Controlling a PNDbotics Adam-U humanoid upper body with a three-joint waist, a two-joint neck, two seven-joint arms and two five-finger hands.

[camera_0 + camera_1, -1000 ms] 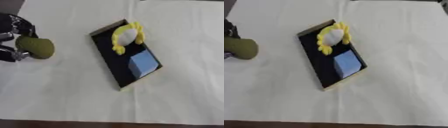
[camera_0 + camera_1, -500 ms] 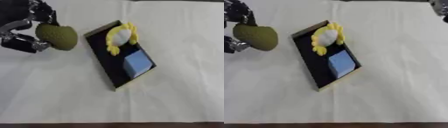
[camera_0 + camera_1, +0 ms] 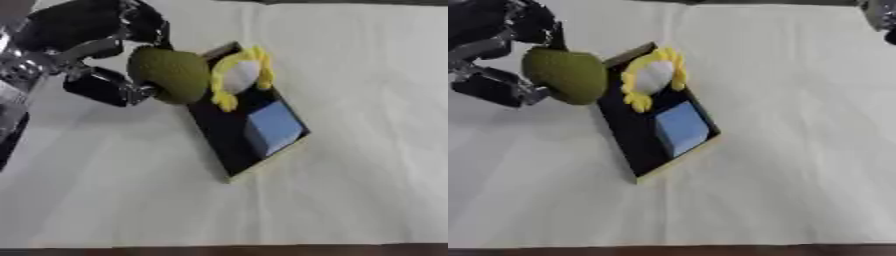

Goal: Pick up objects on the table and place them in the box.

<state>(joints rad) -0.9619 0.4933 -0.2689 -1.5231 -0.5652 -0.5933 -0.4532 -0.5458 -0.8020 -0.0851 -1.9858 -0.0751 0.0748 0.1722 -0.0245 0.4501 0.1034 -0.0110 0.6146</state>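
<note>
Overhead, green ball (image 3: 173, 75) crosses box (image 3: 229, 145) edge — fingers (image 3: 105, 89) curled.

One green ball (image 3: 175, 75), one yellow-and-white toy (image 3: 238, 76), one blue block (image 3: 273, 126), one box (image 3: 229, 150).

A pale cream tablecloth (image 3: 367, 165) is spread over nearly the whole view, lit evenly and softly, with faint creases seen running across it. At six o'clock a narrow dark brown strip (image 3: 710, 251), either the table's edge or the floor, is shown beneath the cloth's near hem. At twelve o'clock a thin dark band (image 3: 350, 2) is seen beyond the far hem.
</note>
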